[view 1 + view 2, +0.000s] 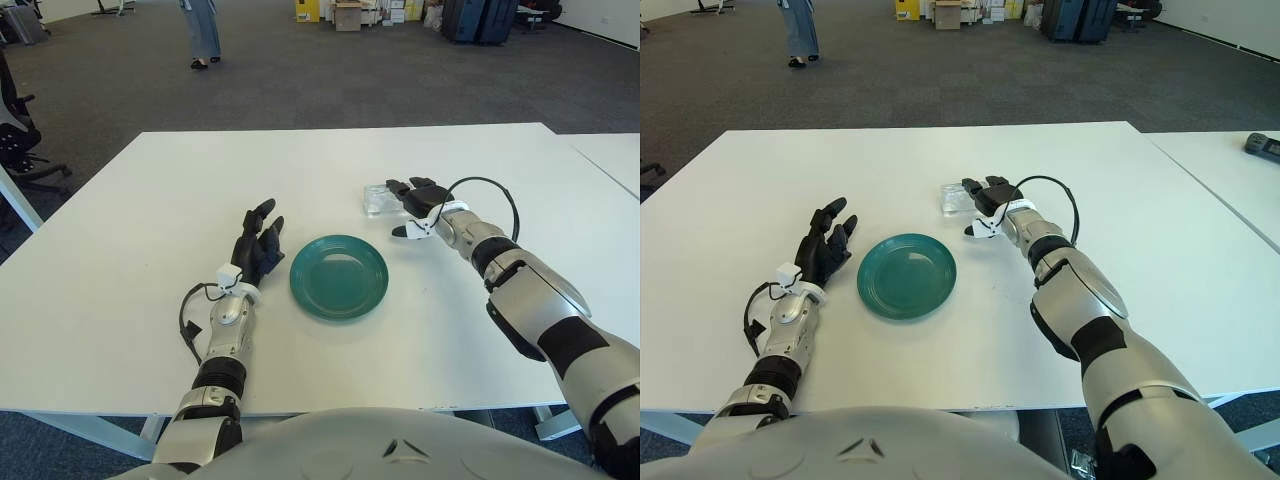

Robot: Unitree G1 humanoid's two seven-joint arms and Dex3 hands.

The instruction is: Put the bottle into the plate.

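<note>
A small clear bottle (379, 199) lies on its side on the white table (150, 200), behind and to the right of the round green plate (339, 277). My right hand (413, 207) is at the bottle's right end. Its dark fingers (420, 186) are spread at the bottle and its thumb points down toward the plate; it holds nothing. The bottle also shows in the right eye view (954, 200), with the right hand (985, 205) beside it. My left hand (259, 242) shows just left of the plate, fingers spread and empty.
A second white table (610, 155) adjoins on the right, with a dark device (1262, 146) on it. An office chair (15, 135) stands off the table's left side. A person (203, 30) and boxes (347, 14) are far back on the carpet.
</note>
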